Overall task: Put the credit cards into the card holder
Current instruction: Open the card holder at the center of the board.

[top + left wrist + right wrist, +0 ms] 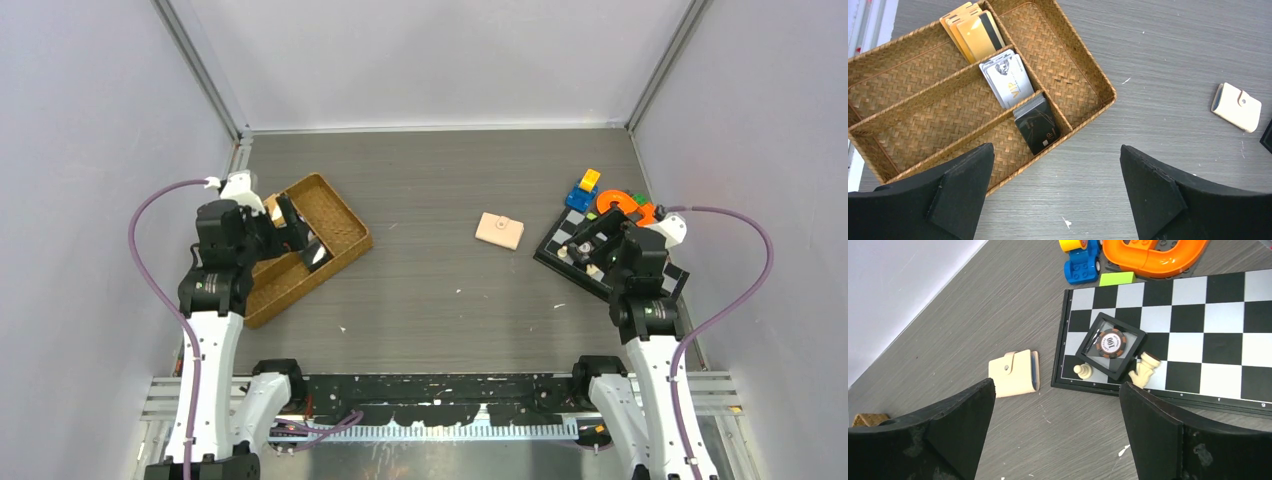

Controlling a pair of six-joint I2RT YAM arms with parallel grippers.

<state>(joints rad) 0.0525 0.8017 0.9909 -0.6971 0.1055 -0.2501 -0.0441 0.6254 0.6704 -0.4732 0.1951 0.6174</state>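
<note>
Peach-beige leather, folded shut with its snap tab facing up, the card holder (499, 230) lies flat on the table (430, 290) right of centre. Its long axis runs roughly left to right, slightly tilted, and it sits near the chessboard (1198, 305), well apart from the wicker tray (1098, 70). Seen from the left wrist, the tray's three long lanes each hold a stack of credit cards (1008, 85) at the end by the cross divider: gold cards (973, 32) in the top lane, silver-white cards (1000, 75) in the middle and dark cards (1037, 125) in the bottom one. The left claw (1056, 155) hovers by the tray with its fingers spread wide. The right claw (1057, 390) hangs spread beside the board's edge, gripping nothing.
</note>
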